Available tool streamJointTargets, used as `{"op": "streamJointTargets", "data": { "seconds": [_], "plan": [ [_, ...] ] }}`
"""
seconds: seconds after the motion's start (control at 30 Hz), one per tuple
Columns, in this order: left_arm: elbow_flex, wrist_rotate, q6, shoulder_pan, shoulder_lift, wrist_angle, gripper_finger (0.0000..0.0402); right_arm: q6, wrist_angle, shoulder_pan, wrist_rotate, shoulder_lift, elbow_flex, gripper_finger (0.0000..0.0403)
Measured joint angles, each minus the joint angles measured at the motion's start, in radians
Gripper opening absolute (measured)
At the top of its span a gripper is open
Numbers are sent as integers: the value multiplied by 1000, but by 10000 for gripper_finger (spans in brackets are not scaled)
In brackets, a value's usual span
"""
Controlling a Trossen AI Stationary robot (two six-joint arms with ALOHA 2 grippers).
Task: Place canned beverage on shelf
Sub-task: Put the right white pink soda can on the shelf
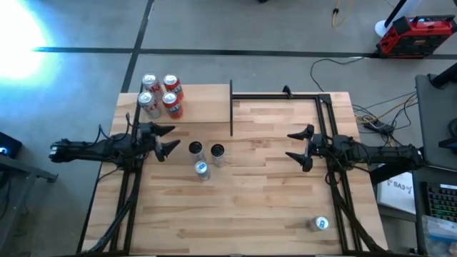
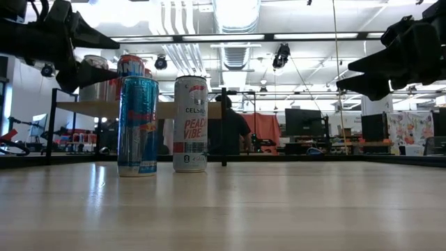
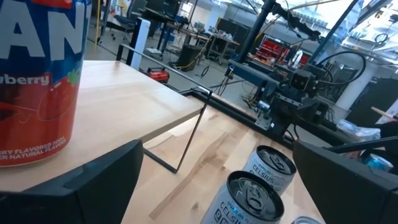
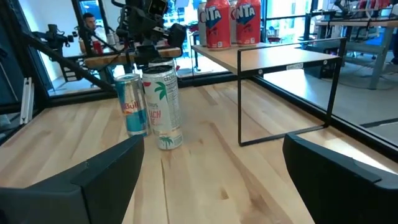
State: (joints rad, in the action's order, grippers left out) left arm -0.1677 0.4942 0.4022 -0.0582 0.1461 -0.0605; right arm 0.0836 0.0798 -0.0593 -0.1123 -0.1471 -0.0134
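Left gripper (image 1: 170, 140): fingers spread wide, nothing between them. It hovers above the table just beside the shelf's near edge, higher than the shelf board in the low view.

Right gripper (image 1: 298, 148): fingers likewise apart and empty, waiting over the right half of the tabletop (image 1: 271, 207), well apart from any can.

Shelf (image 1: 203, 103): pale board on a thin black frame at the table's far left. Four cans (image 1: 161, 95) stand on it already, clustered at its left end; the red ones read as a strawberry soda. The rest of the board is bare.

Still on the table: two tall slim cans, the white can (image 1: 218, 153) and a second slim can (image 1: 196, 149) standing side by side near the left gripper, with a blue can (image 1: 202, 170) just in front of them. One more can (image 1: 320, 224) stands alone at the near right corner.

Step in hand, as I judge it: pick the next can with the left arm.

Notes for doing it well:
- The three cans crowd one another. Take the outermost first, fingers coming in from the open side, so a neighbour is not tipped.
- Grip at mid-height and keep the can upright.
- Lift clear above the shelf edge before moving across.
- Set down on the bare part of the board, away from the four cans.
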Motion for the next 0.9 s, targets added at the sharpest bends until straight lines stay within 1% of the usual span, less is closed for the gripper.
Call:
{"op": "streamJointTargets", "data": {
  "seconds": [0.07,0.17,0.33,0.37,0.5,0.6,0.73,0.83,0.9],
  "plan": [
    [0,0,0,0,7,0,398,-16,1,0,5,0,0,368],
    [0,0,0,0,18,0,398,-39,49,0,8,0,0,368],
    [0,0,0,0,36,0,398,-24,133,0,6,1,0,368],
    [0,0,0,0,39,1,398,-12,143,0,-6,1,0,368],
    [0,0,0,0,51,0,398,112,151,0,-111,-11,0,368],
    [0,0,0,0,60,0,398,151,132,1,-125,-41,-9,368],
    [0,0,0,0,68,0,398,122,109,7,-132,-126,-111,368],
    [0,0,0,0,74,1,398,112,-24,12,-143,-219,-250,368],
    [0,0,0,0,78,1,398,149,-140,14,-145,-303,-349,368]
  ]
}}
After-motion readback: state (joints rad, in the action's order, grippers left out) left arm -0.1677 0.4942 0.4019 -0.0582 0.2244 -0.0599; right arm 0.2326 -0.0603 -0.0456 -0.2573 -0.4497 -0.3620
